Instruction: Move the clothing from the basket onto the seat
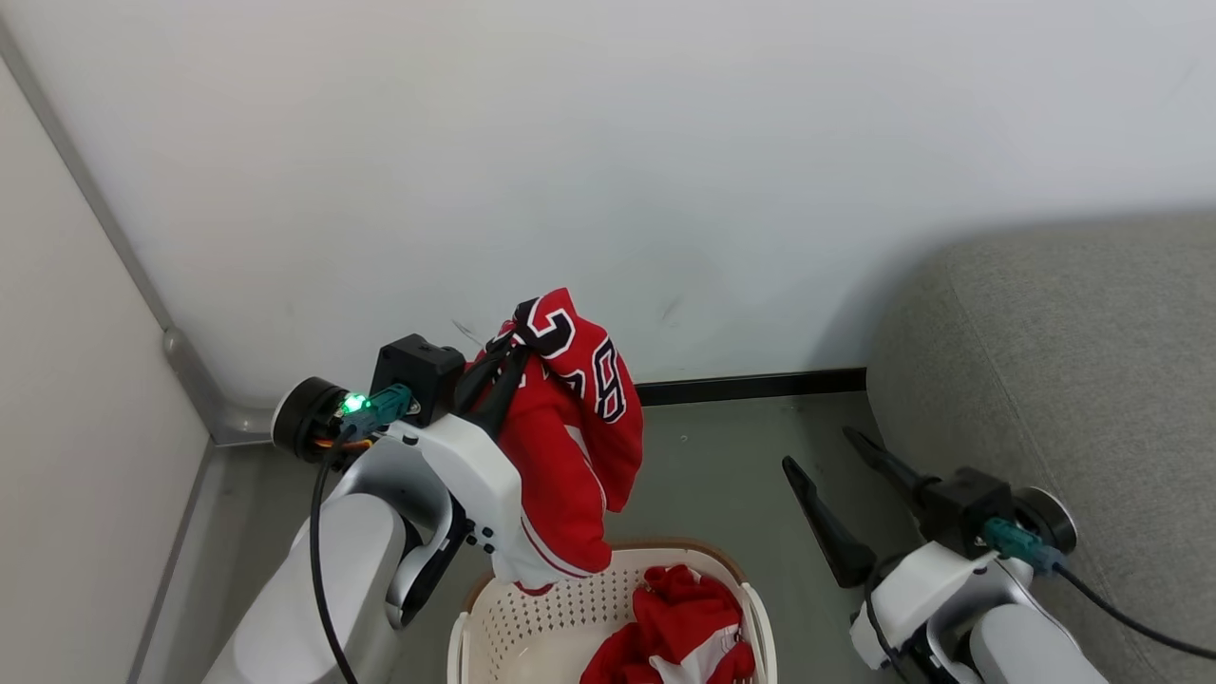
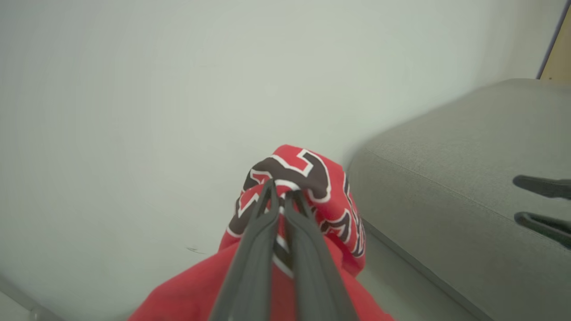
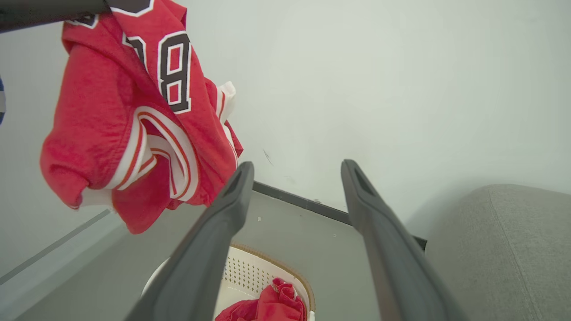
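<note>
While carrying the jersey (image 1: 560, 456) to the right, aim for the sofa (image 1: 1064, 380), filling the right of the scene and well apart from the load at this point. Choose its broad flat top rather than the rounded left edge, to avoid a slide down to the floor.

Mind the basket (image 1: 475, 617) next, sitting near and centre, just under the hanging hem. Lift a little before swinging across, since hard to tell from the head view whether hem and basket touch.

Treat the jersey as a loose bundle, dangling left of centre, bunched at the numerals and trailing long folds below. Travel smoothly and without jerks, to limit swinging.

Leave the second garment (image 1: 684, 627), lying in the right half of the basket, for the following trip.

Rely on the left gripper (image 2: 281, 187), clamped tight on a fold beside the numerals. Hold that pinch firm until well over the sofa, guarding against slip from so small a bite on thick cloth.

Park the right gripper (image 1: 817, 448), spread wide and holding nothing, low between basket and sofa, either out of the path or ready to gather trailing folds.
</note>
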### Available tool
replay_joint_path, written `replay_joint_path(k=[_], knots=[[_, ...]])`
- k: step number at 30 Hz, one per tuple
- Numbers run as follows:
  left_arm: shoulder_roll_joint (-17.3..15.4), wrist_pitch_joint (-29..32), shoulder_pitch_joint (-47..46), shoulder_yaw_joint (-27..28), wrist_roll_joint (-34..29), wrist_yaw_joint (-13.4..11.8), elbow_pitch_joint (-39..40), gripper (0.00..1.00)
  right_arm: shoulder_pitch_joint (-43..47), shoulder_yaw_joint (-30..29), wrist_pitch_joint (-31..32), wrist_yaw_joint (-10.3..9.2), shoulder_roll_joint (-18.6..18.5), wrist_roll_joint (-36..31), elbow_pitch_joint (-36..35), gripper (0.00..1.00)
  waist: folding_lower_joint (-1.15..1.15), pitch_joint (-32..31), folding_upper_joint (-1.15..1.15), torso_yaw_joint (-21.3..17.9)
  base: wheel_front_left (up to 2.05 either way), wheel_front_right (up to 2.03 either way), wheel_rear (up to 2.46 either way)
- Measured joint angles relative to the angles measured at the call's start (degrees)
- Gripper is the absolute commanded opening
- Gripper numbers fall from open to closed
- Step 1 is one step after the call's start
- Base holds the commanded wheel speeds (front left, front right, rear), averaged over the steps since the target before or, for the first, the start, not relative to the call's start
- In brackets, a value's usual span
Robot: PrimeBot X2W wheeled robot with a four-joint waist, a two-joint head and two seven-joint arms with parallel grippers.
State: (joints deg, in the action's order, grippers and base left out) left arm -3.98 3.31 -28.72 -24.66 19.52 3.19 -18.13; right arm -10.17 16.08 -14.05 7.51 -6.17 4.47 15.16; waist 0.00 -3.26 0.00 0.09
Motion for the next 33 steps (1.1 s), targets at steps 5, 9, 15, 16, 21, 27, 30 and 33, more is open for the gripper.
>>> replay_joint_path(k=[5, 9, 15, 16, 21, 27, 30, 33], knots=[[0.32, 0.8, 0.0, -0.89, 0.08, 0.0, 1.56, 0.0, -4.76, 3.07, 0.53, 0.0, -1.53, 0.19, 1.85, 1.0, 0.0, 0.55, 0.0, 0.35, 0.0, 0.0, 0.0], [0.49, 1.45, 0.0, -1.69, 0.09, 0.0, 2.65, 0.0, -7.57, 5.53, 1.12, 0.0, -1.97, 1.34, 3.85, 1.0, 0.0, 0.96, 0.0, 0.74, 0.0, 0.0, 0.0], [0.68, 2.29, 0.0, -2.41, 0.16, -0.02, 3.91, 0.0, -10.17, 7.82, 1.18, 0.0, -2.0, 3.08, 5.98, 1.0, 0.0, 1.48, 0.0, 1.32, 0.0, 0.0, 0.0], [0.68, 2.47, 0.0, -2.57, 0.16, -0.02, 4.17, 0.0, -10.45, 8.02, 1.18, 0.0, -1.98, 3.34, 6.17, 1.0, 0.0, 1.56, 0.0, 1.36, 0.0, 0.0, 0.0], [0.71, 3.15, 0.0, -3.35, 0.18, -0.02, 4.94, 0.0, -11.73, 9.32, 1.1, 0.0, -1.55, 4.5, 7.61, 1.0, 0.0, 1.85, 0.0, 1.09, 0.0, 0.0, 0.0], [0.99, 3.69, -0.01, -5.27, 0.22, 0.05, 6.35, 0.0, -12.57, 10.44, 1.0, 0.0, -1.87, 5.63, 9.12, 1.0, 0.0, 2.08, 0.0, 0.1, 0.0, 0.0, 0.0], [1.23, 3.76, -0.01, -6.25, 0.25, 0.08, 6.88, 0.0, -12.67, 10.94, 0.93, 0.0, -2.26, 5.68, 9.61, 1.0, 0.0, 2.15, 0.0, -0.5, 0.0, 0.0, 0.0], [1.36, 4.27, -0.01, -7.58, 0.66, 0.56, 7.25, 0.0, -12.68, 11.9, 0.89, 0.0, -2.55, 6.55, 10.22, 1.0, 0.0, 2.19, 0.0, -1.3, 0.0, 0.0, 0.0]])
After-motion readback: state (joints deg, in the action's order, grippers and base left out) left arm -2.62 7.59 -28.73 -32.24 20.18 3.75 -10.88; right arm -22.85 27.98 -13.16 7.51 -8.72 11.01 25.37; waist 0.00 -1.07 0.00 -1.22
